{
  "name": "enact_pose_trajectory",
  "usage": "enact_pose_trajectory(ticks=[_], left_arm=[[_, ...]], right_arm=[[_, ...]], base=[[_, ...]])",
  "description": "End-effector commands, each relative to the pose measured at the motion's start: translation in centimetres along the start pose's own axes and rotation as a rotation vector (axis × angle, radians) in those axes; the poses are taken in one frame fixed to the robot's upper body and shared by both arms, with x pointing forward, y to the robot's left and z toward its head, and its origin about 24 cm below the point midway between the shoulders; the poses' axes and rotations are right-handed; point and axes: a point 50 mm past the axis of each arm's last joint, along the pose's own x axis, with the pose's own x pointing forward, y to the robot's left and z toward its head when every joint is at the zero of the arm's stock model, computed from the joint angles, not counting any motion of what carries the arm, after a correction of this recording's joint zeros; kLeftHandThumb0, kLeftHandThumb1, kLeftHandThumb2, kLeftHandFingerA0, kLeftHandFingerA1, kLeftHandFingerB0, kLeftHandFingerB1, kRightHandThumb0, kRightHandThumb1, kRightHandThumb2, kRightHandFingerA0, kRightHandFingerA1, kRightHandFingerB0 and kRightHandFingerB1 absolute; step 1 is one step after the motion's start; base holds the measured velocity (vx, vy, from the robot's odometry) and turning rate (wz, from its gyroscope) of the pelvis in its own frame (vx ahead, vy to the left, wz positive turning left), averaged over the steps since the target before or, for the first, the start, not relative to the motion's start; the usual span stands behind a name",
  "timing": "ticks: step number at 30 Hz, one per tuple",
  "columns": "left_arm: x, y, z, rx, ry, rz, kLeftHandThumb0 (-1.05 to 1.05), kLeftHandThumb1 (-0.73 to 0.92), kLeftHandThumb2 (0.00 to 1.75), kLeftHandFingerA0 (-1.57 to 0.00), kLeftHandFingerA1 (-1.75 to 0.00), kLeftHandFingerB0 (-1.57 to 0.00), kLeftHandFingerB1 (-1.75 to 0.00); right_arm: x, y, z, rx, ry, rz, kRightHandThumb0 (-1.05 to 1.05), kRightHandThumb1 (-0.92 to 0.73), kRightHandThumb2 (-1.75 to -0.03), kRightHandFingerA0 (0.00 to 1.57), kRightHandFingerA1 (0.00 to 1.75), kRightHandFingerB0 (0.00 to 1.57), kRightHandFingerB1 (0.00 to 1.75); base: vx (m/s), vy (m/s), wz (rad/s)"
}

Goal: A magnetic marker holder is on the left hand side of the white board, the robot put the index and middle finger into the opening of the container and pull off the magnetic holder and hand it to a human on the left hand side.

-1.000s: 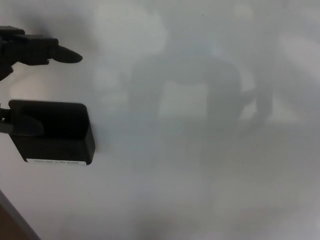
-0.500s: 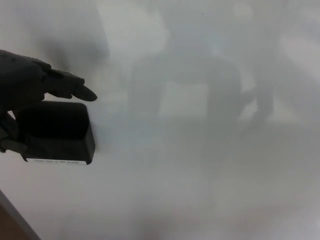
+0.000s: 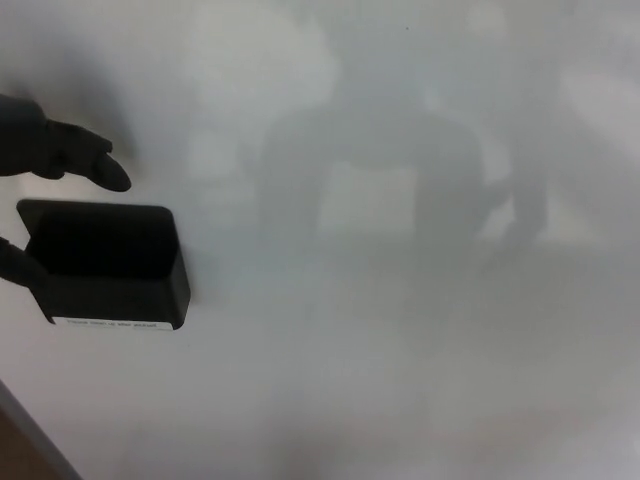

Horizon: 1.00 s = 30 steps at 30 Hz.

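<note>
Across nearly the whole view is the whiteboard (image 3: 400, 330), with just faint reflections on it. Over on its left side the holder (image 3: 105, 265) sits stuck flat to the board, presumably by its magnet, open top facing up so fingers can drop in. Inside it looks dark and I can't spot any markers. Left hand (image 3: 55, 152) hovers just above the opening, one finger poking out; it's spread open.

A dim grey reflection (image 3: 400, 170) spreads across the glossy surface, and a brown strip (image 3: 20, 450) fills the lower-left corner.
</note>
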Motion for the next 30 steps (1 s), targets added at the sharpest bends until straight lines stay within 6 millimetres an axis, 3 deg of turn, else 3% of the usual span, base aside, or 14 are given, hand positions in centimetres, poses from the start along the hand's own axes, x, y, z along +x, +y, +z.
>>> enact_pose_trajectory(ticks=[1,5,12,13,18,19,20,21,23,24,26,27,30], left_arm=[[0.0,0.2,-0.5,-0.024,0.064,-0.061,-0.84,0.46,0.79,-0.31,-0.41,-0.2,-0.36],[0.0,0.2,-0.3,-0.015,0.064,-0.073,-0.83,0.46,0.78,-0.24,-0.39,-0.19,-0.36],[0.4,-0.2,0.2,-0.043,0.024,-0.056,-0.82,0.45,0.8,-0.33,-0.43,-0.15,-0.35],[0.5,-0.3,0.3,-0.049,0.026,-0.06,-0.8,0.53,0.58,-0.48,-0.37,-0.23,-0.29],[0.8,-0.6,0.3,-0.057,0.035,-0.077,-0.8,0.54,0.58,-0.48,-0.37,-0.23,-0.29],[1.0,-0.9,0.3,-0.052,0.041,-0.081,-0.79,0.54,0.58,-0.69,-0.62,-0.24,-0.29],[1.0,-0.9,0.4,-0.051,0.042,-0.082,-0.79,0.54,0.58,-0.69,-0.62,-0.24,-0.29],[1.2,-1.2,0.4,-0.064,0.043,-0.09,-0.79,0.44,0.8,-0.76,-0.78,-0.14,-0.35],[1.4,-1.5,0.4,-0.096,0.045,-0.1,-0.78,0.42,0.78,-0.75,-0.82,-0.15,-0.35],[1.5,-1.6,0.4,-0.109,0.05,-0.109,-0.79,0.49,0.56,-0.71,-0.65,-0.24,-0.29],[1.5,-1.8,0.4,-0.113,0.058,-0.117,-0.79,0.49,0.56,-0.71,-0.65,-0.24,-0.29],[1.6,-2.0,0.4,-0.122,0.048,-0.127,-0.8,0.49,0.56,-0.69,-0.56,-0.24,-0.29],[1.7,-2.1,0.4,-0.122,0.048,-0.139,-0.8,0.49,0.56,-0.69,-0.6,-0.24,-0.29]], right_arm=[[-0.1,-0.8,-0.1,-0.014,-0.007,-0.019,-0.55,-0.77,-0.64,0.64,0.44,0.5,0.37],[-0.3,-0.7,-0.1,-0.019,-0.006,-0.018,-0.54,-0.76,-0.64,0.65,0.45,0.5,0.37],[-0.1,-0.7,-0.1,-0.02,-0.008,-0.015,-0.54,-0.76,-0.64,0.64,0.45,0.49,0.37],[-0.1,-0.8,0.0,-0.024,-0.013,-0.012,-0.54,-0.76,-0.64,0.63,0.44,0.49,0.37],[0.0,-0.8,0.1,-0.03,-0.019,-0.013,-0.54,-0.76,-0.64,0.64,0.45,0.5,0.37],[0.0,-0.8,0.1,-0.031,-0.02,-0.013,-0.53,-0.76,-0.64,0.65,0.45,0.5,0.37],[0.1,-0.8,0.1,-0.032,-0.021,-0.013,-0.53,-0.76,-0.64,0.65,0.45,0.5,0.37],[0.1,-0.8,0.2,-0.036,-0.022,-0.009,-0.54,-0.76,-0.64,0.65,0.45,0.49,0.37],[0.2,-0.7,0.2,-0.038,-0.026,-0.007,-0.54,-0.76,-0.64,0.65,0.46,0.49,0.37],[0.2,-0.7,0.2,-0.04,-0.027,-0.007,-0.54,-0.76,-0.64,0.65,0.46,0.49,0.36],[0.2,-0.7,0.2,-0.042,-0.026,-0.007,-0.54,-0.76,-0.64,0.65,0.46,0.49,0.36],[0.2,-0.7,0.2,-0.042,-0.027,-0.005,-0.53,-0.76,-0.64,0.64,0.45,0.48,0.36],[0.3,-0.7,0.3,-0.048,-0.029,-0.003,-0.53,-0.76,-0.64,0.64,0.45,0.48,0.36]], base=[[0.0,0.0,0.0],[0.0,0.0,0.0],[0.0,0.0,0.0],[0.0,0.0,0.0],[0.0,0.0,0.0],[0.0,0.0,0.0],[0.0,0.0,0.0],[0.0,0.0,0.0],[0.0,0.0,0.0],[0.0,0.0,0.0],[0.0,0.0,0.0],[0.0,0.0,0.0],[0.0,0.0,0.0]])
